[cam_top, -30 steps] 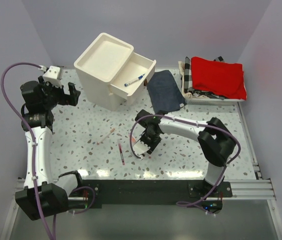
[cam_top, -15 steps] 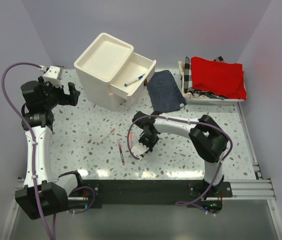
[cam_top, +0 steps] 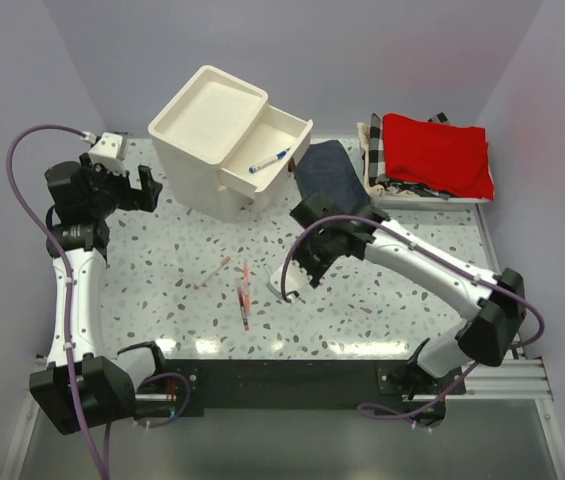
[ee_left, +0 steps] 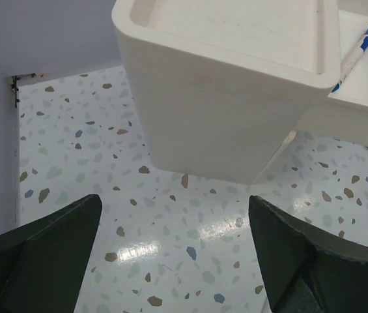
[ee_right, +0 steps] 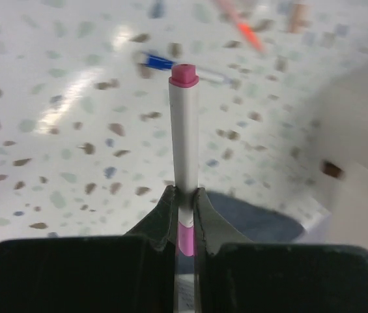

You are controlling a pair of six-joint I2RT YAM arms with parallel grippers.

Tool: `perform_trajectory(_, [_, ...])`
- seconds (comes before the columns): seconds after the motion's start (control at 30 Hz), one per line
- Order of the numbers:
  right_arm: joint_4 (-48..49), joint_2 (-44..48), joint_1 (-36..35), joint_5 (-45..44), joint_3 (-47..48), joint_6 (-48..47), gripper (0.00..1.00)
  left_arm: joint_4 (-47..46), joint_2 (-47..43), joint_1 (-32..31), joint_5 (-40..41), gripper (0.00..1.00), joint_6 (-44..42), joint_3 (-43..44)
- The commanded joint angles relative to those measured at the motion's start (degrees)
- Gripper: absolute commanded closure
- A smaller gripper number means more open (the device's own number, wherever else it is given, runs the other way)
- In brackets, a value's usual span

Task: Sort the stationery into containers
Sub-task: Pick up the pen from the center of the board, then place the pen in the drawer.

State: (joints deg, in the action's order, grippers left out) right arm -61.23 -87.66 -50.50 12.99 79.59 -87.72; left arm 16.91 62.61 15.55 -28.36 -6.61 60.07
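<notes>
pens lie nearest the arm bases on the speckled terrazzo table [cam_top: 162,260]: a thin dark red pen [cam_top: 243,312], a lighter red pen [cam_top: 246,275] just beside its far end, and a thin pink pen [cam_top: 212,272] a little to their left.

just right of these pens, the right gripper [cam_top: 300,270] hangs over the table. in the right wrist view the right gripper [ee_right: 184,195] has its fingers pressed together on a pink-capped white pen [ee_right: 184,130], which sticks straight out past the tips.

further back on the left, the left gripper [cam_top: 122,188] is held above the table. its dark fingers [ee_left: 40,251] are spread wide with nothing between them, and they face the cream-white plastic drawer unit [ee_left: 216,124].

that unit [cam_top: 187,170] stands at the back with its top drawer [cam_top: 297,135] pulled out. a blue-capped white pen [cam_top: 270,160] lies inside it.

a dark blue folded cloth [cam_top: 332,185] lies just right of the drawer. beyond it, in the far right corner, a checkered basket [cam_top: 372,150] holds a red folded cloth [cam_top: 437,150].
</notes>
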Motion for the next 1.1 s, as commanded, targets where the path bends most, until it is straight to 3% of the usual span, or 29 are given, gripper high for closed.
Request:
perform_trajectory(0.0, [9.3,3.0,1.8,-1.4,11.2,12.5,1.0,-3.8,0.2,-0.1,-1.9,0.0,1.0,-0.7])
perform_trajectory(0.17, [29.2,-1.2,2.8,-10.3,13.5,17.3,1.0,-4.9,0.3,0.0,-2.3,0.0,2.5,-1.3])
perform_trajectory(0.27, [34.9,-5.8,3.7,-12.4,15.6,18.3,1.0,-4.3,0.1,0.0,-2.5,0.0,2.7,-0.8])
perform_trajectory(0.5, [38.9,-16.6,7.9,-12.5,26.6,18.3,1.0,-2.1,-0.3,0.0,-2.5,0.0,2.2,-0.5])
perform_trajectory(0.73, [39.9,-21.4,9.6,-11.9,29.9,15.6,0.99,-1.6,0.2,0.3,-2.1,0.0,2.1,-0.6])
perform_trajectory(0.8, [41.0,-22.1,10.1,-12.2,29.2,15.4,0.89,-1.9,0.4,0.5,-2.1,0.0,2.2,-0.6])
perform_trajectory(0.83, [42.9,-22.3,10.2,-12.5,28.8,15.4,0.74,-2.0,0.6,0.5,-2.1,0.0,2.5,-0.7])
perform_trajectory(0.9, [47.1,-21.9,10.3,-13.9,25.9,15.7,0.58,-2.1,0.9,0.8,-2.1,0.0,2.7,-0.4])
perform_trajectory(0.93, [50.8,-21.8,10.2,-14.4,25.0,15.8,0.46,-2.2,1.0,0.7,-2.1,0.0,2.7,-0.3])
perform_trajectory(1.0, [53.4,-21.5,10.3,-15.3,23.7,16.4,0.35,-2.3,1.3,0.9,-1.9,0.0,2.5,0.0])
perform_trajectory(1.07, [55.4,-21.1,10.5,-16.3,24.3,18.2,0.31,-2.2,1.4,0.9,-2.0,0.0,2.2,0.2])
